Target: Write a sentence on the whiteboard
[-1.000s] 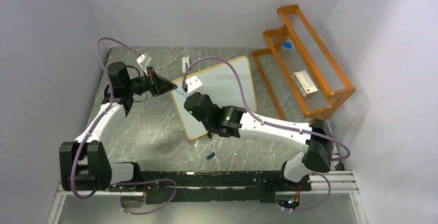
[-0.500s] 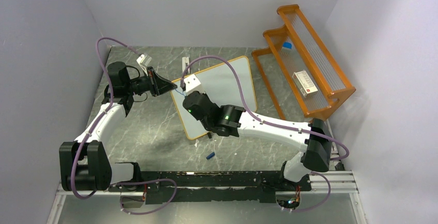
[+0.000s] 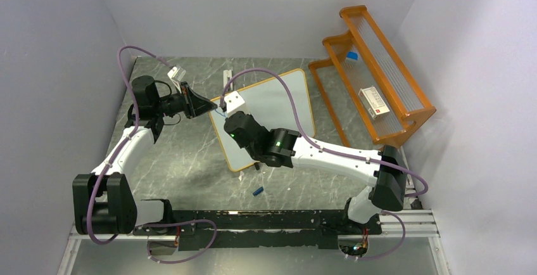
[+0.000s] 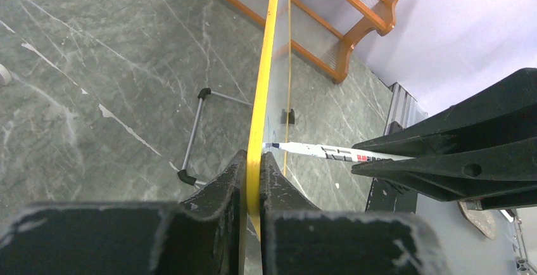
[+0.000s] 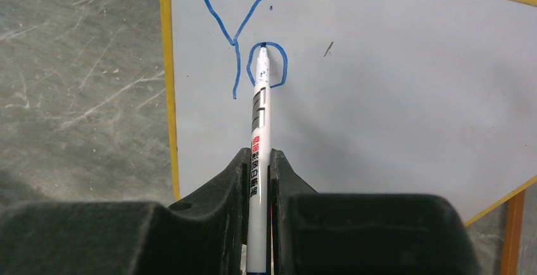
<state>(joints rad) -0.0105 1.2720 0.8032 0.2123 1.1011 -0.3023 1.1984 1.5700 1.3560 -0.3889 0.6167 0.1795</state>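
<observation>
Centre of top view: white whiteboard (image 3: 272, 105), rounded corners, thin yellow-orange frame (image 5: 166, 66), blue "Yo" (image 5: 235, 34) near left edge. Clamped at frame by left gripper (image 4: 254, 161); touched at "o" by marker (image 5: 260, 104) pinched in right gripper (image 5: 259, 161).

blue handwritten "Yo" on whiteboard (image 5: 392, 110), marker (image 5: 258, 129) print illegible

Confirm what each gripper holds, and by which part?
Left gripper: whiteboard, pinched on its yellow frame. Right gripper: marker, gripped by its barrel, tip on the whiteboard.
</observation>
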